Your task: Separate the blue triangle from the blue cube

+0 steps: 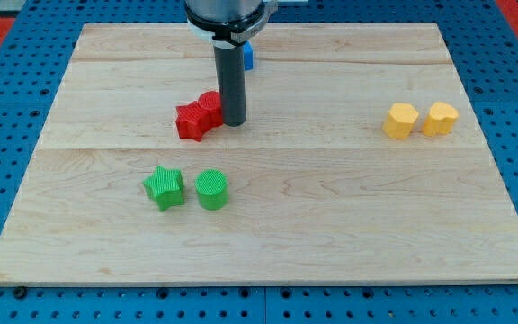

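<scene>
Green blocks, a star (pixel 164 187) and a cylinder (pixel 212 190), sit nearest the camera on the wooden board (pixel 331 225), well below the work. I run an arm with no pincer at all, only a dark rod, so nothing can be released or clenched; my tip (pixel 233 121) rests on the board just at the view's right of two red blocks (pixel 197 117), which touch each other, and may be touching the nearer one. Behind the rod, toward the view's top, a sliver of blue (pixel 249 57) shows at its right edge; I cannot tell whether that is the blue triangle, the blue cube or both, since the arm hides the rest. Judging from this, the separation is not shown as done: I see no gap between two blue pieces, and my tip stands below them, not between them. Count: two green, two red, two yellow blocks (pixel 420 119) side by side far at the view's right, and one visible scrap of blue.
</scene>
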Motion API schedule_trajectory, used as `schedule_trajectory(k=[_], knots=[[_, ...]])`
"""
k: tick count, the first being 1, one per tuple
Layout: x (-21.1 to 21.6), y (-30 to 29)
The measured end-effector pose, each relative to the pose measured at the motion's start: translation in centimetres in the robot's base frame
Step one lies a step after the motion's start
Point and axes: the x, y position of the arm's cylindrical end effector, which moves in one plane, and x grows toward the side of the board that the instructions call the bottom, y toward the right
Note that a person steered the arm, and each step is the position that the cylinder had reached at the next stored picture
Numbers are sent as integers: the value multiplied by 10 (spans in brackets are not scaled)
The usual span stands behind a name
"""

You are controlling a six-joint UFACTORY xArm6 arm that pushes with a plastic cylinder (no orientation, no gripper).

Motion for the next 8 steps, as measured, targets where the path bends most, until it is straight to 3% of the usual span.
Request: schedule_trajectory(k=[3, 5, 6, 8], knots=[[-30, 44], [-13, 44], [-36, 46], [-57, 135]])
